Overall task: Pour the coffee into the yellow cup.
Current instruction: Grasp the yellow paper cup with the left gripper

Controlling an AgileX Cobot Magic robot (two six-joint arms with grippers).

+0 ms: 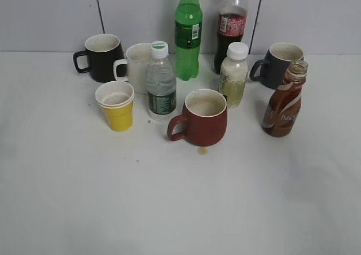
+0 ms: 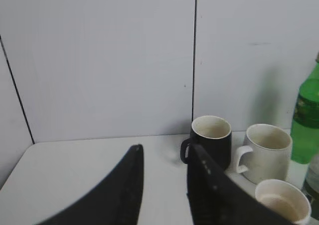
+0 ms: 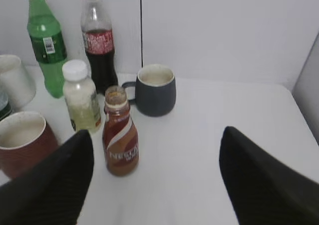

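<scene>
The brown Nescafe coffee bottle (image 1: 284,101) stands uncapped at the right of the table; it also shows in the right wrist view (image 3: 120,134). The yellow cup (image 1: 117,106) stands at the left, in front of the white mug; its white rim shows at the lower right of the left wrist view (image 2: 283,201). My right gripper (image 3: 157,140) is wide open and empty, with the coffee bottle just inside its left finger. My left gripper (image 2: 164,158) is open and empty, left of the black mug. Neither gripper shows in the exterior view.
A black mug (image 1: 102,56), white mug (image 1: 137,66), red mug (image 1: 202,118) and dark grey mug (image 1: 280,64) stand around. A water bottle (image 1: 161,84), green bottle (image 1: 188,34), cola bottle (image 1: 231,28) and pale juice bottle (image 1: 234,75) stand between them. A small spill (image 1: 202,150) lies before the red mug.
</scene>
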